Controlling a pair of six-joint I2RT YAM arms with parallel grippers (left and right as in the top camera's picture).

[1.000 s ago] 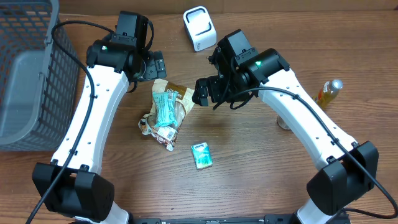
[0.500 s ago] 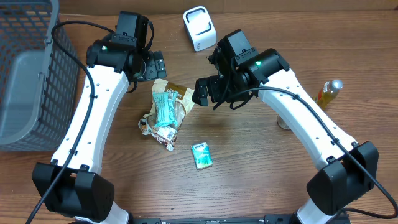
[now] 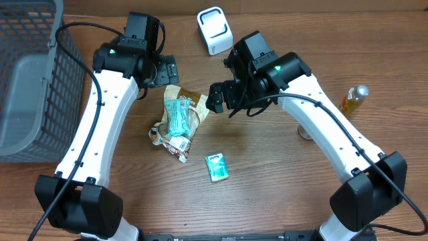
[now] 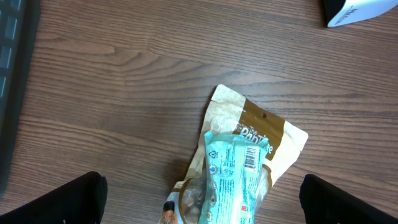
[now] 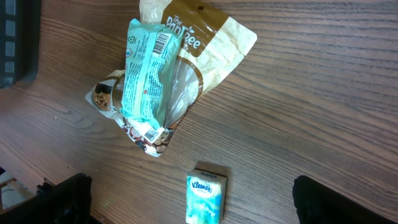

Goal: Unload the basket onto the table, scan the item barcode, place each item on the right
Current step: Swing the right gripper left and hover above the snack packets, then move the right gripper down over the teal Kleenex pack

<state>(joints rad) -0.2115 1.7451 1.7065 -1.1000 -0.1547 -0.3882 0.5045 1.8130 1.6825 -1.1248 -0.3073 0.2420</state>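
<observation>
At the far left I see a grey mesh basket at the edge of the wooden surface. My left gripper hangs above the wood, its fingers spread wide and holding nothing. Just below it the teal plastic snack packet lies across a brown-and-cream paper pouch, its barcode label facing up. A small teal tissue pack sits apart, nearer the arm bases. The white box-shaped scanner stands at the far edge. My right gripper hovers beside the pouch, fingers wide and empty. A yellow bottle sits far right.
</observation>
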